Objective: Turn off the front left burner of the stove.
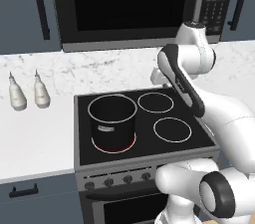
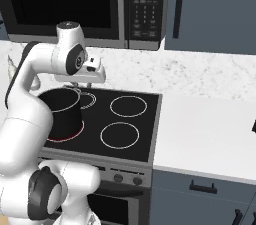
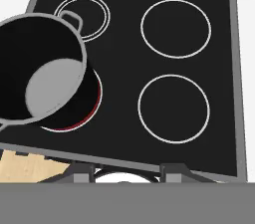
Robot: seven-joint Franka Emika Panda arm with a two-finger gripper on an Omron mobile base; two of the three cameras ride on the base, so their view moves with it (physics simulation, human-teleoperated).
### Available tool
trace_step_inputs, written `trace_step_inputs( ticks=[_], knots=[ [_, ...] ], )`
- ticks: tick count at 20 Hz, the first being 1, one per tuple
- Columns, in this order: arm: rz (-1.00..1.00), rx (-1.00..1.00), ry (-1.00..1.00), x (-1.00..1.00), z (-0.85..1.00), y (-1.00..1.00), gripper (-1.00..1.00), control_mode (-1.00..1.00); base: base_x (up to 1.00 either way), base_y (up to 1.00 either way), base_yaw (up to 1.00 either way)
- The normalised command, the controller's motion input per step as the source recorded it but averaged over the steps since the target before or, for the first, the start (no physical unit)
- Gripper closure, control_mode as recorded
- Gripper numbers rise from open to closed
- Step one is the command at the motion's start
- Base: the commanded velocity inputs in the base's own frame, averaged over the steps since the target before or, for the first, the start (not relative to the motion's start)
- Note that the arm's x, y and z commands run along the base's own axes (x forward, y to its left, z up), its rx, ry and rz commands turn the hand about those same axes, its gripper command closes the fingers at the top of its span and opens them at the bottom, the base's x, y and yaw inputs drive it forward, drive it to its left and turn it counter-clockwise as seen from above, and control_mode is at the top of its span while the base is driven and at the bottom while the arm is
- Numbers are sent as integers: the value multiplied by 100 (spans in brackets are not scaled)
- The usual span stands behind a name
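Note:
The stove is a grey steel range with a black glass top. Its front left burner glows red under a black pot that covers most of the ring. The same red arc shows at the pot's base in the right base view and the hand view. A row of small dark knobs runs along the front panel. My gripper hangs high over the front edge of the cooktop, open and holding nothing, its fingertips spread wide. In the right base view the gripper shows above the pot.
A black microwave hangs above the stove. Two white bottles stand on the counter to the left. Three thin white rings mark the other burners. White countertop stretches right of the range.

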Motion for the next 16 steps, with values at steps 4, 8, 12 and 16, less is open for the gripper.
trace_step_inputs(
  ticks=[4,8,12,16],
  knots=[
    [0,-8,-1,0,-18,31,-100,-100,0,0,0],
    [0,-14,-13,-16,-33,78,-100,-100,0,0,0],
    [0,-10,-15,-27,-24,79,-100,-100,0,0,0],
    [0,-9,-7,-28,-25,66,-100,-100,0,0,0]
  ],
)
